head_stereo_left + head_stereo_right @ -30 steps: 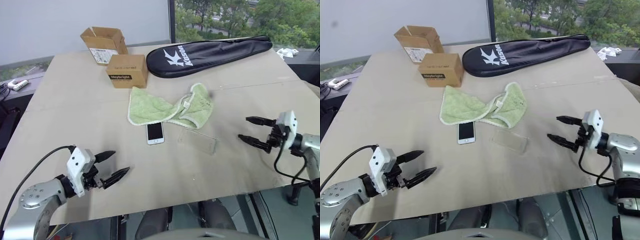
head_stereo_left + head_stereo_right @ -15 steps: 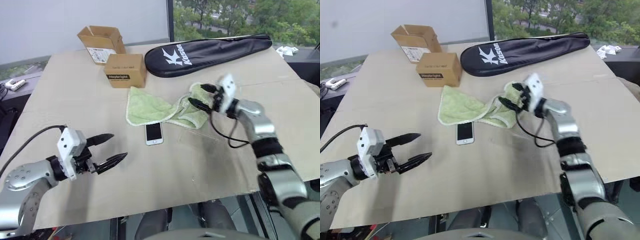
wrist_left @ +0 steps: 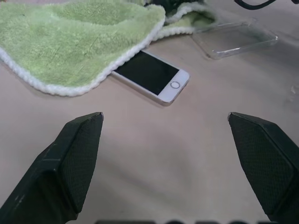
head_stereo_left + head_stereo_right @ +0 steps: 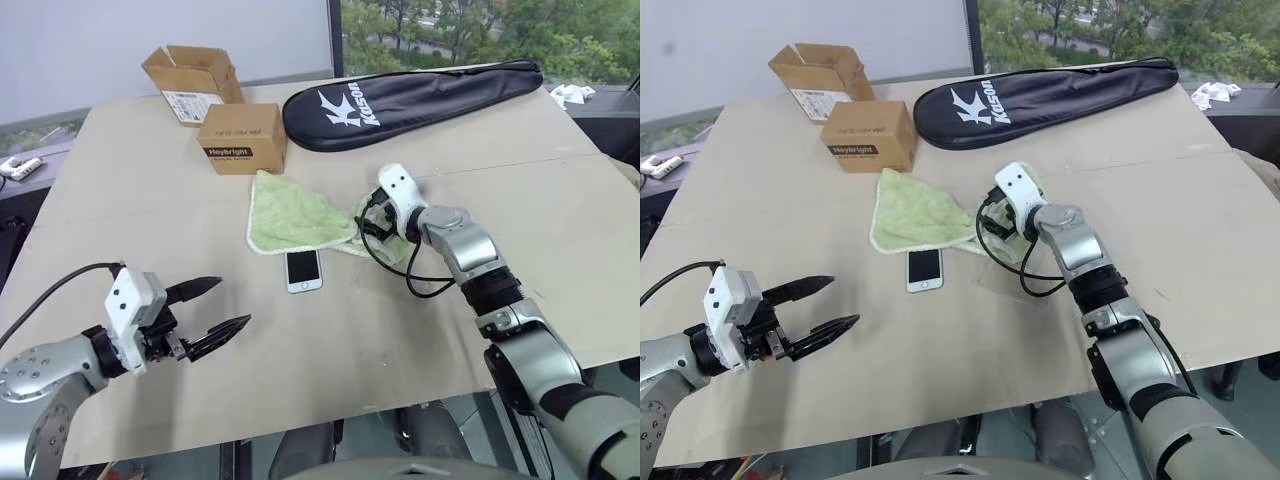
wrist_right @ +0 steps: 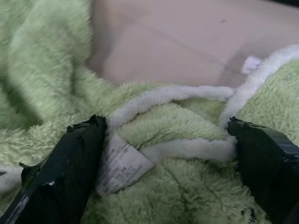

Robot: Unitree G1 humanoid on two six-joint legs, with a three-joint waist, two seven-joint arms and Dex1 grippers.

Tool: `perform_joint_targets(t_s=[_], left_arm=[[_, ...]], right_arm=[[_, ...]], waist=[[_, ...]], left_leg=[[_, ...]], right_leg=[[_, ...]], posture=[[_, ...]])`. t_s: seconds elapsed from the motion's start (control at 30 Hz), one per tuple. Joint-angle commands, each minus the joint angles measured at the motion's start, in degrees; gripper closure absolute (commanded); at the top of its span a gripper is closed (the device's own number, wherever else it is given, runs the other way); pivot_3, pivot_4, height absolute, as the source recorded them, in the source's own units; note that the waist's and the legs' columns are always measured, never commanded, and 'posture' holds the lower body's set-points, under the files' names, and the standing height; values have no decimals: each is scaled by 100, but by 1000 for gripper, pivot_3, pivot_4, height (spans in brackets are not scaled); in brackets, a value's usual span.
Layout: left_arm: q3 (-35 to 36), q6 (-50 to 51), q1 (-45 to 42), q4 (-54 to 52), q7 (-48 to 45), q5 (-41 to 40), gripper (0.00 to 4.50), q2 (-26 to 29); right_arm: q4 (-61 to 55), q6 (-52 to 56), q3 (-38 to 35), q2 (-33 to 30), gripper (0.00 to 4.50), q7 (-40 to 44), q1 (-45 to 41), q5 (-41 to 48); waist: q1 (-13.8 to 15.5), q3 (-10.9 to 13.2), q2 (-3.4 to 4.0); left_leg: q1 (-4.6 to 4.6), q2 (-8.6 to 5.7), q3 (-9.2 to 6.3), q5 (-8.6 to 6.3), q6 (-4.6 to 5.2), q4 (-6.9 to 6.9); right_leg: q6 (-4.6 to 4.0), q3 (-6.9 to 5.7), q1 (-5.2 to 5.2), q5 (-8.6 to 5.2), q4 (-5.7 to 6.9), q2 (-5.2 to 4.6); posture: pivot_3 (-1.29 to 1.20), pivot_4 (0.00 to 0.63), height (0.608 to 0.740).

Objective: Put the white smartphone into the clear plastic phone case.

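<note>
The white smartphone (image 4: 303, 270) lies face up on the table, its top end under the edge of a green towel (image 4: 290, 210). The clear plastic phone case (image 3: 233, 37) lies flat just to its right, empty. My right gripper (image 4: 368, 218) rests open on the towel's crumpled right part, fingers wide apart with the towel's white label (image 5: 122, 164) between them. My left gripper (image 4: 232, 303) hovers open near the table's front left, pointing toward the phone from a distance, with nothing between its fingers (image 3: 77, 158).
An open cardboard box (image 4: 195, 72) and a shut one (image 4: 243, 138) stand at the back left. A black racket bag (image 4: 410, 92) lies across the back. The table (image 4: 120, 200) is bare tan board ahead of my left gripper.
My right arm has swung from the table's right side leftward and forward onto the green towel. My left gripper has risen slightly and stays open. Phone and case have not moved.
</note>
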Motion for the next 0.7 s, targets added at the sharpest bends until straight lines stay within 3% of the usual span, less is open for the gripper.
perform_joint_targets(t_s=[0.03,0.13,0.2,0.3,0.57,0.7], left_arm=[[148,-64,-44,-56,-63,-3,0,51],[142,-50,-110,-38,-105,-20,0,59],[141,-49,-120,-35,-122,-19,0,58],[153,-42,-119,-33,-151,-30,0,47],[153,-67,-321,-39,-70,-138,0,-75],[114,-61,-664,-38,17,-199,0,-114]], right_arm=[[-38,407,281,2,775,133,217,-66],[-45,483,249,-6,2320,142,188,-41],[3,477,204,-6,2933,124,149,-32],[63,397,120,15,4335,82,108,-7],[109,-101,-489,47,4472,-97,-88,296],[-133,-202,-917,-332,4472,138,-285,591]], waist=[[-4,-2,-1],[-3,-4,-3],[1,-9,-10],[0,-16,-17],[5,-17,-17],[20,-13,-14]], left_leg=[[5,0,0,0,0,0],[21,1,-1,1,-1,0],[21,0,-2,1,-1,1],[21,0,-2,1,-3,2],[21,1,-6,7,-10,2],[13,0,-9,8,-11,3]], right_leg=[[-1,0,5,1,2,12],[-3,-2,21,2,2,15],[-3,-2,22,2,2,15],[-3,-3,22,2,2,14],[-11,-6,22,9,2,15],[-12,-9,17,9,1,15]], posture=[[0,150,740],[0,150,740],[0,150,740],[0,150,740],[0,150,740],[0,150,740]])
